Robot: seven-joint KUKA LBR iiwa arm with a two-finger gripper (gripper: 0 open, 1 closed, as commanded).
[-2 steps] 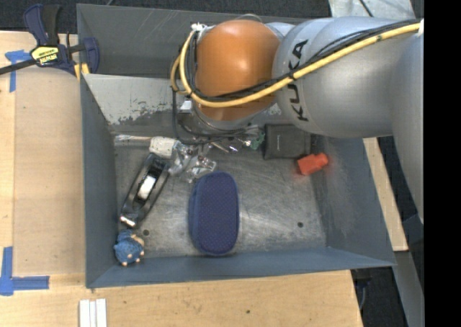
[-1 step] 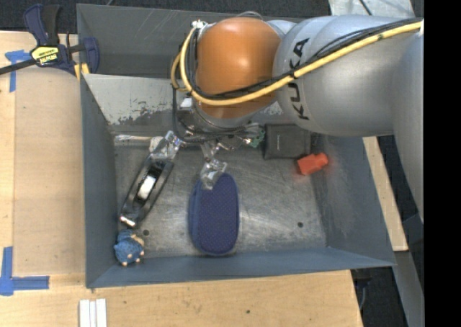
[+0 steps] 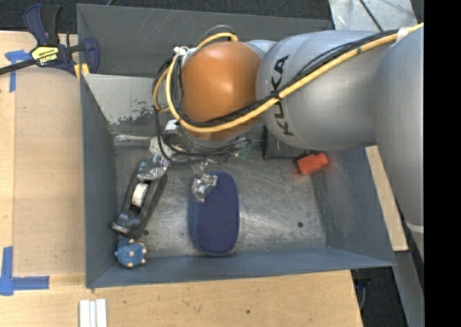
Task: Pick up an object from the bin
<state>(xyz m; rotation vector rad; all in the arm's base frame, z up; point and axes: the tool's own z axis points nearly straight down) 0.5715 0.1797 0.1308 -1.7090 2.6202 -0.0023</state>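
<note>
Just below the spread tool (image 3: pixel 180 176) lies a dark-blue oval pad (image 3: pixel 214 219).

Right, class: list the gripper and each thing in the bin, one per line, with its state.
gripper, open, nothing between its fingers
tape dispenser, lying loose near left wall
dark blue oval pad, lying flat, mid-floor
orange block, loose, right side
small blue toy, loose, front-left corner
</note>
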